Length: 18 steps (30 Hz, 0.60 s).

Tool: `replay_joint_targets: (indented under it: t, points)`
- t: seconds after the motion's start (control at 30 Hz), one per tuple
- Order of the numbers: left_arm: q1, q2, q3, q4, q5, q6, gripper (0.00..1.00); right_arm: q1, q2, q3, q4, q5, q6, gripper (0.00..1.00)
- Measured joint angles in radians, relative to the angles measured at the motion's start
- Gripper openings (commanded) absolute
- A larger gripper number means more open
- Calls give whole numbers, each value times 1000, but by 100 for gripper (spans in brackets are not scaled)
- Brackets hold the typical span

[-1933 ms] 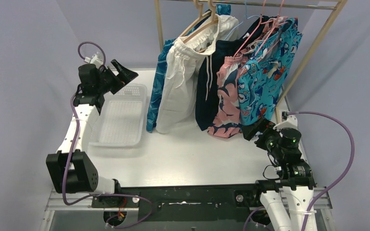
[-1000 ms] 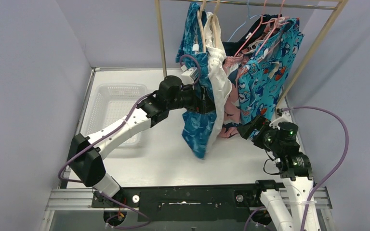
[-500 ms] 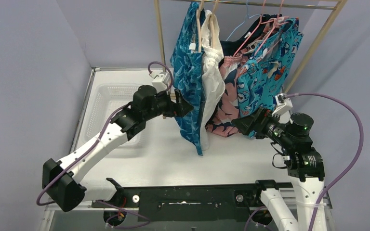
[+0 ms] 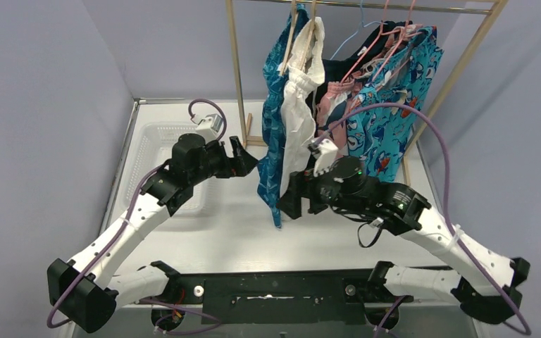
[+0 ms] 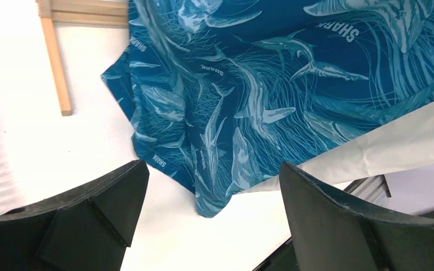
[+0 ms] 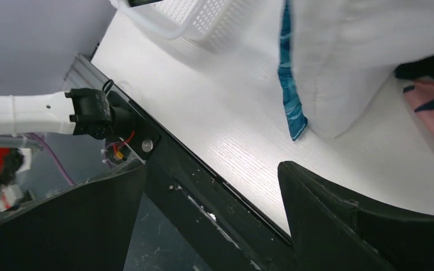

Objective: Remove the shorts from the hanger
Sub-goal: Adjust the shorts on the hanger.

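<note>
tabletop (image 4: 239,232): we see a white surface, lavender walls (image 4: 42,105) on three sides
shorts (image 4: 299,116): hanging on rack (image 4: 236,63), 12 o'clock
basket (image 4: 156,151): 10 o'clock
left claw (image 4: 243,160): apart, empty, beside shorts
right claw (image 4: 292,201): apart, empty, near shorts

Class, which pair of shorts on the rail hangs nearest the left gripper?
The blue shark-print shorts, leftmost on the rail, in front of the open left gripper; the white pair and all others hang further right.
</note>
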Motion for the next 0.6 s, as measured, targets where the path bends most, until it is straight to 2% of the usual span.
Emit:
replay_joint_targets:
  t: [0.07,0.17,0.23,0.33,0.6]
  points:
    - [16,-21,-5,-27,-7,1,87,161,69,74,-13,150,-7,87]
    - [35,-70,-12,-63,-29,2,88,268,136,159,-19,307,-21,81]
    - [51,-116,-23,-85,-69,1,89,303,166,200,-17,397,-31,77]
    - [69,-201,-50,-130,-168,-16,91,342,216,259,-11,499,-53,76]
    - [85,-415,-117,-258,-393,-68,91,417,520,620,45,666,-209,87]
